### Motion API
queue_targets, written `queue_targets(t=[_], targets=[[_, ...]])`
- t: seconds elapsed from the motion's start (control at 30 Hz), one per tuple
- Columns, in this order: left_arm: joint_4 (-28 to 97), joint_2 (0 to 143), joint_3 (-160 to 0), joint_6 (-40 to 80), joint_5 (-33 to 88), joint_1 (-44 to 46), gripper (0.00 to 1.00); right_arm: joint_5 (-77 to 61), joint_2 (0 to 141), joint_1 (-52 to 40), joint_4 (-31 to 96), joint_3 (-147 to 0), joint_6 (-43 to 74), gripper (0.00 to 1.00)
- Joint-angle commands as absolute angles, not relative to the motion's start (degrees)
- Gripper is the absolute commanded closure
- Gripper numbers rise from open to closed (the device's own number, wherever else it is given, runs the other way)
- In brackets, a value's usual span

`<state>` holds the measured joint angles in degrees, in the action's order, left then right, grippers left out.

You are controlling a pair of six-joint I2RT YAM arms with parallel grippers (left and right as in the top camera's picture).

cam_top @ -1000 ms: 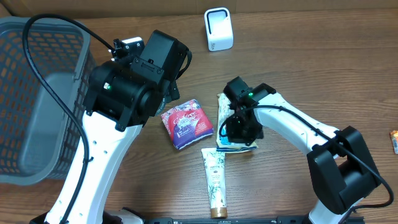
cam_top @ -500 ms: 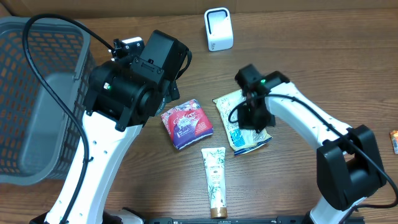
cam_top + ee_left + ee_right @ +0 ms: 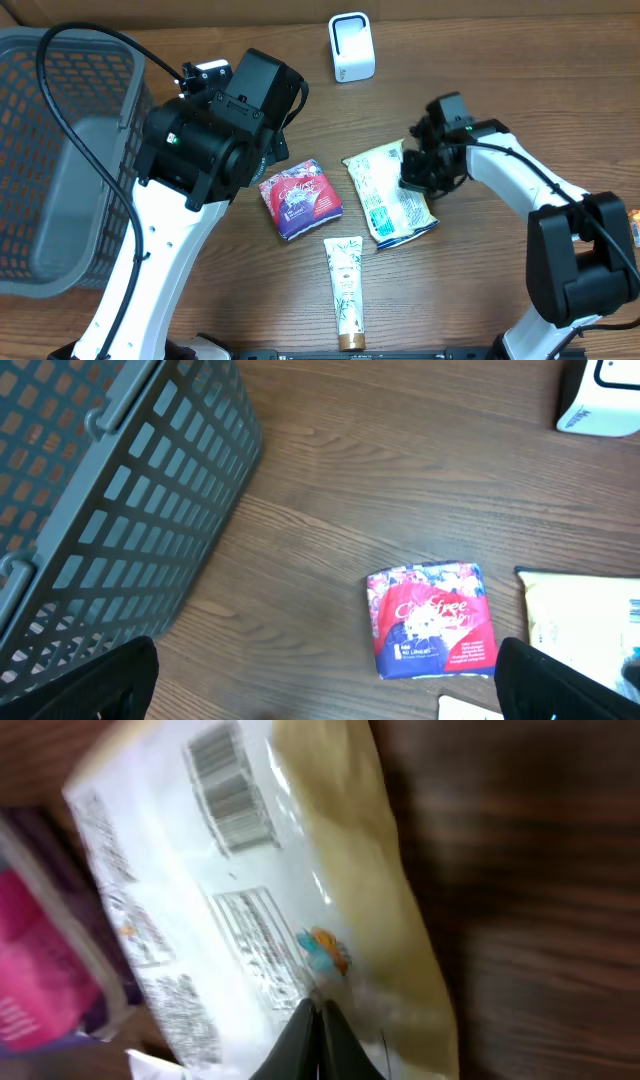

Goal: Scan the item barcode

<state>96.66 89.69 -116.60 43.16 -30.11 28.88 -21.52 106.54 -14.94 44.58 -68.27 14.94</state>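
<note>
A second ago the right claw point(image 3: 418, 178) sat over the cream packet point(image 3: 388, 195) and hid most of it; now the claw has gone to the right and a bit up, and the packet lies in plain view, turned on a slant; the left arm, the red pouch point(image 3: 300, 198) and the tube point(image 3: 345, 292) have not moved; the packet lies flat on the surface point(image 3: 500, 80), between the red pouch and the right claw, with the claw at its right edge; the right claw is clenched tight, its tips touching the packet, and I cannot tell if it pinches the wrap; the right wrist view shows the barcode point(image 3: 228, 785) facing up; the right arm comes in from the lower right with a bent elbow; the left claw point(image 3: 325, 690) hangs wide apart and holds nothing, above the surface by the basket point(image 3: 60, 160); the white scanner point(image 3: 351, 46) stands at the far edge.
</note>
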Motion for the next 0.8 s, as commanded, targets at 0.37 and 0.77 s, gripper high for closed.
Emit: queue_targets(t=[0.37, 0.77], targets=[[96.79, 89.69, -116.62, 43.75, -30.13, 29.17, 0.0, -22.55, 100.57, -14.04, 54.19, -75.68, 14.06, 0.89], [96.79, 89.69, -116.62, 43.75, -30.11, 29.17, 0.0, -22.81, 92.18, -20.6, 72.2, -82.46, 19.4, 0.96]])
